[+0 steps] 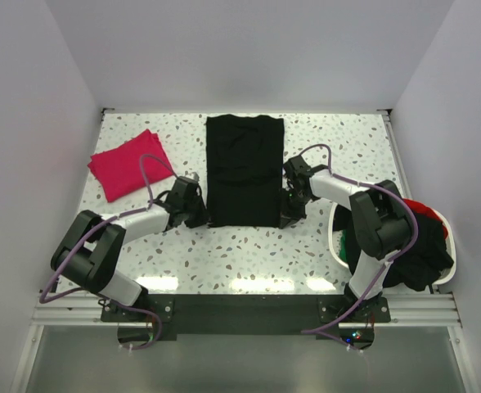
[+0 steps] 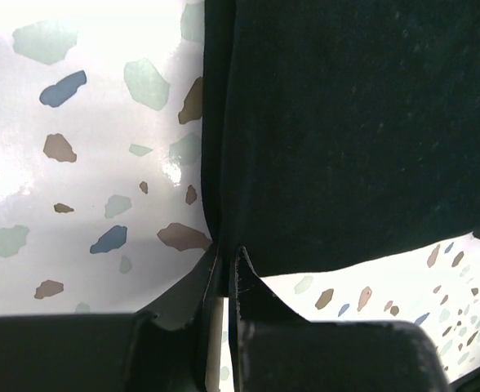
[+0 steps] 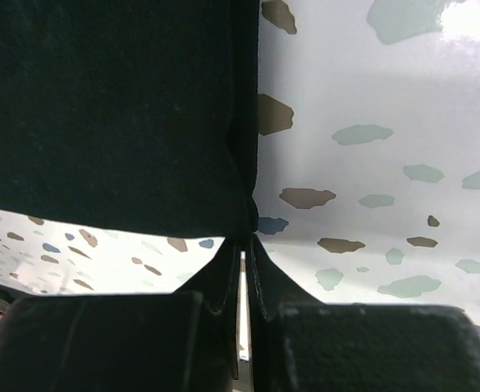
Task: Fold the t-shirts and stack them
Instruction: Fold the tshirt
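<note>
Progress? (JM)
One done: magenta-pink folded cloth t-shirt (image 1: 130,165), beyond left hand (image 1: 200,214). Large black cloth t-shirt (image 1: 244,168), half-folded strip, near corners clamped in both hands. Dark heaped shirts (image 1: 424,254) in basket to the right of right hand (image 1: 292,214) remain. (RK)

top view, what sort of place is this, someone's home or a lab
Most likely a robot lab cell, not a home: plain white walls box in a speckled tabletop, two arms are mounted on a metal rail, and a black t-shirt lies flat between them.

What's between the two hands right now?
The black t-shirt: its near edge spans from left hand to right hand, seen in the top view.
</note>
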